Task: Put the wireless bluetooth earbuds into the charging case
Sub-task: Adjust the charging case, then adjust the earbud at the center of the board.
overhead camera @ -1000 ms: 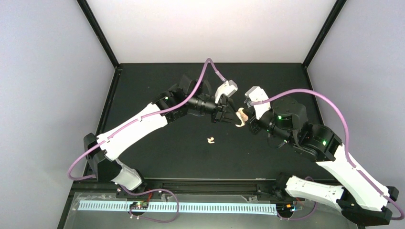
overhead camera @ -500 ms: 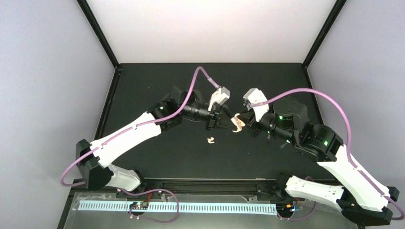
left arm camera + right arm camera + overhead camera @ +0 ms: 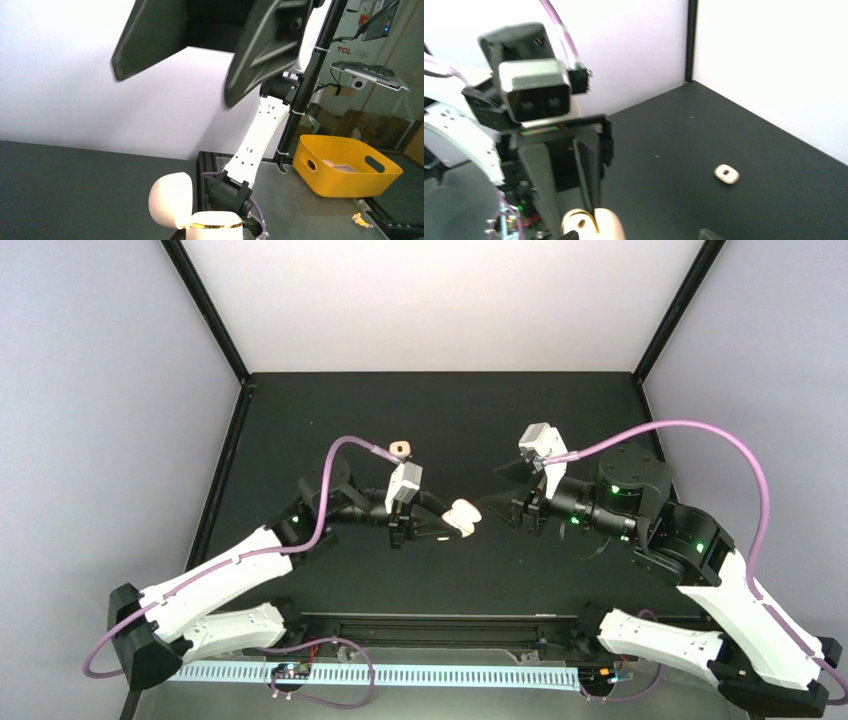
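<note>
A: Two claws, one case between them. To the left of the charging case (image 3: pixel 462 517), the left claw (image 3: pixel 443 528) is pressed together on the case's body. It seems to hold it clear of the table (image 3: pixel 300 410), with the lid (image 3: pixel 171 200) swung open.

B: And on the case's right?

A: The right claw (image 3: pixel 488 492), fingers spread, nothing between them, just beside the open mouth.

B: So which step is this?

A: Loading, I'd judge: the case is held out for a bud. Whether any bud already sits inside, I can't tell, because the wells don't show.

B: Where's the bud?

A: One small cream earbud (image 3: pixel 400 448) lies on the table, by the left claw's fingertips, close to the case. I can't see any others.

B: Next move?

A: Likely the right claw must reach past the case to that bud, pinch it and carry it to a well. That's fiddly, since the bud is far smaller than a finger.

B: Anything in the way?

A: The left claw's fingers are over the bud, close to the case. Off the table, far right of the case, there's a yellow bin (image 3: pixel 345 167), which is no trouble.
</note>
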Tool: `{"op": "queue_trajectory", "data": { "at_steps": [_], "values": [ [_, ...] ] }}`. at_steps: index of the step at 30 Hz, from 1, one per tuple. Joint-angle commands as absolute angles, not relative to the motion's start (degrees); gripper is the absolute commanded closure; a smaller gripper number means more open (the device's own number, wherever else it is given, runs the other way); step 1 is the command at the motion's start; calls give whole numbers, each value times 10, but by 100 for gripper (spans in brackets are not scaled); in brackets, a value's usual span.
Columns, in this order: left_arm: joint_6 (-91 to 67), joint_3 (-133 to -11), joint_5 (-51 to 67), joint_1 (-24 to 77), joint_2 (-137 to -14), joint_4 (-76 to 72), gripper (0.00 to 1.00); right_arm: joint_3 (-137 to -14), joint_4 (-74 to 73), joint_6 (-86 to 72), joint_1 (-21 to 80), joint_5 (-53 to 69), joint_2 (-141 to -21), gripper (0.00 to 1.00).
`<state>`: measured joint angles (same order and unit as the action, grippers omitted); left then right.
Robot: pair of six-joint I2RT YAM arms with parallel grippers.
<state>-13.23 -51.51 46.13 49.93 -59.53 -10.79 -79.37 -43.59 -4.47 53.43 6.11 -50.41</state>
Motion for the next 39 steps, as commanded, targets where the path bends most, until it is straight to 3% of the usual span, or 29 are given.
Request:
{"op": "queue_trajectory", "data": {
  "at_steps": [1,6,12,19,26,29,39],
  "values": [
    [-136,-470,416,492,-555,-184,98,-776,-373,-76,535,138,-485,37],
    [-153,-414,387,474,-501,-225,98,-728,-321,-96,535,152,-459,30],
    [-163,-337,326,427,-410,-234,98,-615,-276,-153,532,64,-458,30],
    [-194,-247,305,346,-298,-259,98,-488,-191,-226,498,81,-560,34],
    [-147,-153,314,344,-175,-360,98,-478,-158,-246,498,50,-726,40],
    [-142,-145,336,344,-148,-373,99,-492,-153,-261,490,12,-778,42],
    [-110,-184,417,343,-111,-334,98,-486,-101,-274,430,62,-865,46]
  ]
}}
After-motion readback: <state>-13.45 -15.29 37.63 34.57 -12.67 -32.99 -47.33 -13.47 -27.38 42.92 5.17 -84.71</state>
